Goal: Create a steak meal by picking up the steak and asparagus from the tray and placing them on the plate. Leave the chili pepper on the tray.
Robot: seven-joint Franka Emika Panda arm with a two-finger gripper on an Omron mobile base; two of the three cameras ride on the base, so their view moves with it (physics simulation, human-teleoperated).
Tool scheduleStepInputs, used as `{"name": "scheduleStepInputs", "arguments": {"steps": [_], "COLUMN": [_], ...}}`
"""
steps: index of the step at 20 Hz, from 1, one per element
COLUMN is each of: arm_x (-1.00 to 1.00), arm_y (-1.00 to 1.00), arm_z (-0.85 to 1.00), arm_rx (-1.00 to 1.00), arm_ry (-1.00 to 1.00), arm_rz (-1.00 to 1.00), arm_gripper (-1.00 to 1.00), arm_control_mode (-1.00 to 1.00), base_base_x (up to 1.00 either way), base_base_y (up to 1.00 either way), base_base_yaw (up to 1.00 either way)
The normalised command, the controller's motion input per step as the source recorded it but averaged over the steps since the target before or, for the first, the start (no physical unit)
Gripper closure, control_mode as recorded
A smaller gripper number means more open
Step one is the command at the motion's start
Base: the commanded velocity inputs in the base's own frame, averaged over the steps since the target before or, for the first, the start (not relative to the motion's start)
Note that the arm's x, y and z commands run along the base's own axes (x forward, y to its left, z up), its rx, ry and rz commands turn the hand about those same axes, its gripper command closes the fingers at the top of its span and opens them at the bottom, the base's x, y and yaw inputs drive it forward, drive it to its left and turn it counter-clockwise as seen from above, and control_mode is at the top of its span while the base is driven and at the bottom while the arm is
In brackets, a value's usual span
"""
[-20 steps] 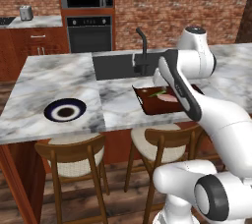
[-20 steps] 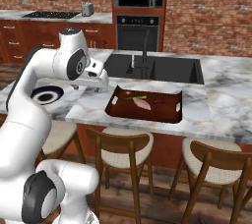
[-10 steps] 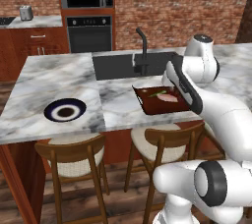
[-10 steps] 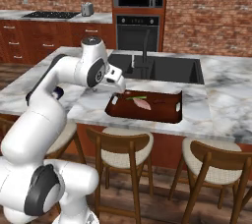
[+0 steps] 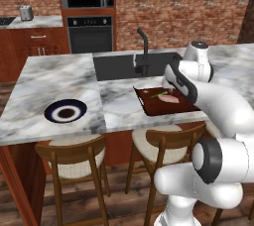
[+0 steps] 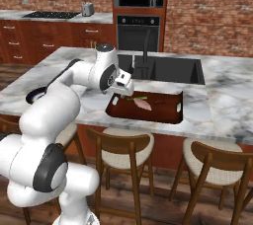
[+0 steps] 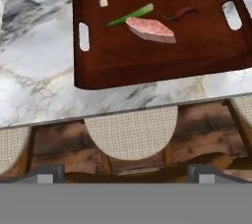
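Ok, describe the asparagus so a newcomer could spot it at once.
On the marble island, in front of the sink, sits a reddish-brown tray. The asparagus lies on it along the far side of the pink steak. It is the thin green stalk; the chili beside it is dark red and curled.

The arm (image 5: 218, 106) is made of glossy white rounded shells, thick and tube-like, joined by dark grey round joint caps. A grey disc tops one white joint housing. The hand (image 6: 123, 82) is a white, blocky piece.
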Motion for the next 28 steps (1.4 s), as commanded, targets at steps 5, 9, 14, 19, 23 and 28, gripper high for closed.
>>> {"name": "scheduleStepInputs", "arguments": {"steps": [5, 9, 14, 19, 23, 28], "arm_x": [0.38, 0.3, 0.26, 0.32, 0.41, 0.49], "arm_y": [-0.4, -0.49, -0.44, -0.15, -0.01, 0.0], "arm_z": [-0.51, -0.41, -0.26, -0.19, -0.18, -0.25], "arm_rx": [-0.08, -0.12, -0.08, -0.01, 0.0, 0.0], "arm_ry": [0.09, 0.07, 0.01, 0.0, 0.0, 0.0], "arm_rz": [0.04, 0.04, 0.01, 0.02, 0.07, 0.09], "arm_gripper": [-1.0, -1.0, -1.0, -1.0, -1.0, -1.0], "arm_control_mode": [-1.0, -1.0, -1.0, -1.0, -1.0, -1.0], "base_base_x": [0.0, 0.0, 0.0, 0.0, 0.0, 0.0], "base_base_y": [0.0, 0.0, 0.0, 0.0, 0.0, 0.0], "base_base_yaw": [0.0, 0.0, 0.0, 0.0, 0.0, 0.0]}}
